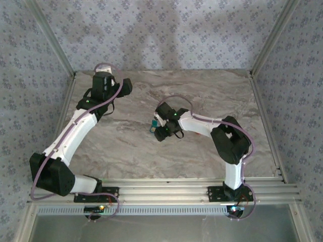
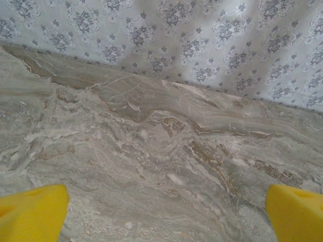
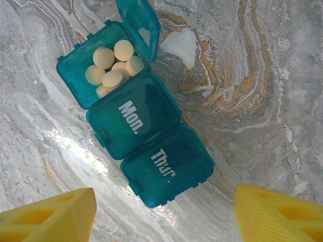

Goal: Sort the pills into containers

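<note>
The containers (image 3: 136, 126) are a teal strip of three joined compartments lying flat on the marble table; in the top external view the containers (image 1: 152, 126) sit near the table's middle. The far compartment has its lid (image 3: 139, 22) flipped up and holds several pale round pills (image 3: 113, 68). The lids marked "Mon." and "Thur." are shut. My right gripper (image 3: 164, 217) hovers open just above the strip's near end, yellow fingertips (image 3: 50, 217) wide apart, holding nothing. My left gripper (image 2: 166, 217) stands open over bare table at the back left, seen from above as the left gripper (image 1: 123, 85).
A pale white patch (image 3: 179, 45) lies on the table beside the open lid. Patterned fabric walls (image 1: 166, 35) and metal frame posts (image 1: 262, 50) enclose the table. An aluminium rail (image 1: 166, 194) carrying both arm bases runs along the near edge.
</note>
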{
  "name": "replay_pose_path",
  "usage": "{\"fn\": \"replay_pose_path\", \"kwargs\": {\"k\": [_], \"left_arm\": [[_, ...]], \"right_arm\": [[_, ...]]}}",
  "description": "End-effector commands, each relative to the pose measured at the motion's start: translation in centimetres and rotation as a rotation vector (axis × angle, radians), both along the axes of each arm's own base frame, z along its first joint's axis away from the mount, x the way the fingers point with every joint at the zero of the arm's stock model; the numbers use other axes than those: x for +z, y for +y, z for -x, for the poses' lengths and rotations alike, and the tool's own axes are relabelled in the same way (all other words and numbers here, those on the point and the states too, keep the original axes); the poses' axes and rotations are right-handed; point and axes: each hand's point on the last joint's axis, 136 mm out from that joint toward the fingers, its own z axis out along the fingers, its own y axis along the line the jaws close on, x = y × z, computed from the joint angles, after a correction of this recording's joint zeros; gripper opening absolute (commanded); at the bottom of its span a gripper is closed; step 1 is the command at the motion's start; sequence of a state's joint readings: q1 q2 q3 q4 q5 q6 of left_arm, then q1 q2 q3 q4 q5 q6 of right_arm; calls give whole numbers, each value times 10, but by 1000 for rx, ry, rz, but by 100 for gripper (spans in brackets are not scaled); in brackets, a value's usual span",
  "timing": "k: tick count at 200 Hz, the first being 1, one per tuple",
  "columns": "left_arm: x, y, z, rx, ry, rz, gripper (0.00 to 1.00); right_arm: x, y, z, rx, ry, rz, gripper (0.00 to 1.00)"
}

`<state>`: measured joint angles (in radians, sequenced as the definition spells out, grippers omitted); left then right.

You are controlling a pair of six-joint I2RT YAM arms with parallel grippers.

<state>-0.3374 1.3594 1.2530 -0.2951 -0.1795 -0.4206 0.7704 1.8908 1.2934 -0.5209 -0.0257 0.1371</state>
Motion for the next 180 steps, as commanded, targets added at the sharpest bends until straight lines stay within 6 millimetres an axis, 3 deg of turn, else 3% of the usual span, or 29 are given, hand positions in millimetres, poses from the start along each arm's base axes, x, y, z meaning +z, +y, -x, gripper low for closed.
{"fn": "replay_pose_path", "kwargs": {"k": [1,126,154,180], "left_arm": [[10,-1,-2,-7,-14,13,99],[11,-6,-9,-22,-6,11,99],[6,-8,-9,-29,11,10,99],[-10,-9,-10,-34,65,-3,99]], "right_arm": [[-4,-3,-1,14,18,24,73],[-5,-26,-32,-61,35,7,72],[13,-29,-28,-66,47,-53,72],[39,-35,-33,-138,70,-175,73]]}}
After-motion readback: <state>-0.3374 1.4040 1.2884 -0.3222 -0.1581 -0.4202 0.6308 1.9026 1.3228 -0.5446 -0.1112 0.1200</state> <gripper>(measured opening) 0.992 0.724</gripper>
